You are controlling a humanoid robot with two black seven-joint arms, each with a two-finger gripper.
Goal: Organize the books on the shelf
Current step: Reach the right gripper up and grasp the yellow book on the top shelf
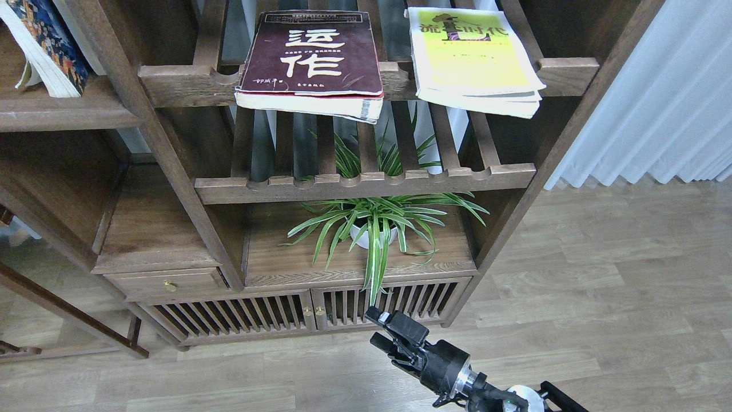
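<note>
The thick maroon book (311,54) with big white characters lies flat on the upper slatted rack, overhanging its front rail. The wide yellow-green book (472,54) lies flat to its right on the same rack, also overhanging. The smaller book with the blue crowd picture (48,43) leans at the top left on the solid dark-brown shelf board (68,111). My right gripper (378,329) is low in the view, above the floor in front of the cabinet doors. Its two fingers stand apart and hold nothing. My left gripper is out of view.
A second slatted rack (366,186) sits below the books. A spider plant in a white pot (372,226) stands on the board beneath it. Slatted cabinet doors (309,312) and a small drawer (168,283) are at the bottom. White curtains (657,97) hang at right.
</note>
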